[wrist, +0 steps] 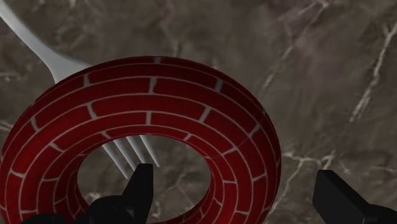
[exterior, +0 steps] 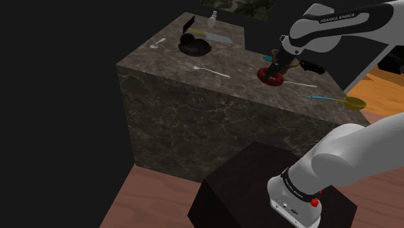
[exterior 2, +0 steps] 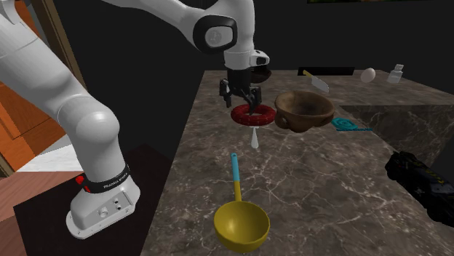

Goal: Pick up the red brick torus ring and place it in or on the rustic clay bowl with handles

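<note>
The red brick-patterned torus ring (wrist: pixel 165 108) rests on the dark marble counter (wrist: pixel 331 70), on top of a white fork (wrist: pixel 44 54). My gripper (wrist: pixel 238 197) is open and low over it. One finger stands in the ring's hole, the other outside its rim, and neither touches it. The ring (exterior 2: pixel 252 114) lies under the gripper (exterior 2: pixel 247 106), just beside the brown clay bowl with handles (exterior 2: pixel 304 109). In the shoulder view the ring (exterior: pixel 270 78) sits under the gripper (exterior: pixel 274 70), and the arm mostly hides the bowl (exterior: pixel 300 63).
A yellow ladle with a blue handle (exterior 2: pixel 240 218) lies near the counter's edge. A teal object (exterior 2: pixel 349 125), a knife (exterior 2: pixel 316 80) and an egg (exterior 2: pixel 368 74) sit beyond the bowl. A dark dish (exterior: pixel 194 44), a white spoon (exterior: pixel 157 43) and another fork (exterior: pixel 210 70) lie farther off.
</note>
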You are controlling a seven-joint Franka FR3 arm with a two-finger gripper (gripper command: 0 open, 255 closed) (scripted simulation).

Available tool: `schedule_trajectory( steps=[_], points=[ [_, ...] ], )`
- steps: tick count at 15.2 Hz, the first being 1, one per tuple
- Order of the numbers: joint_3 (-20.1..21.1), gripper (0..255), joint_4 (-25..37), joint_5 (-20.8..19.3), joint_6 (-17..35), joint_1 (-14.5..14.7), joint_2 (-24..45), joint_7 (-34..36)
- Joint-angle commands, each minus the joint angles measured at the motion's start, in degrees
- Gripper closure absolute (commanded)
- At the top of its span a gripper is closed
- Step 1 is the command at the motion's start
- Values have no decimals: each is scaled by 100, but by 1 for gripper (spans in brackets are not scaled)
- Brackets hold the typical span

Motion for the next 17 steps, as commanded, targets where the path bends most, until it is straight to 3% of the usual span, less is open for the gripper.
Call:
schedule_trajectory(
  steps=[1, 9, 10, 17],
  points=[
    [-36, 0, -64, 38, 160, 27, 99, -31],
    [-36, 0, -64, 38, 159, 27, 99, -30],
    [-36, 255, -64, 38, 159, 27, 99, -30],
    [-35, 255, -64, 38, 158, 27, 98, -30]
  ],
)
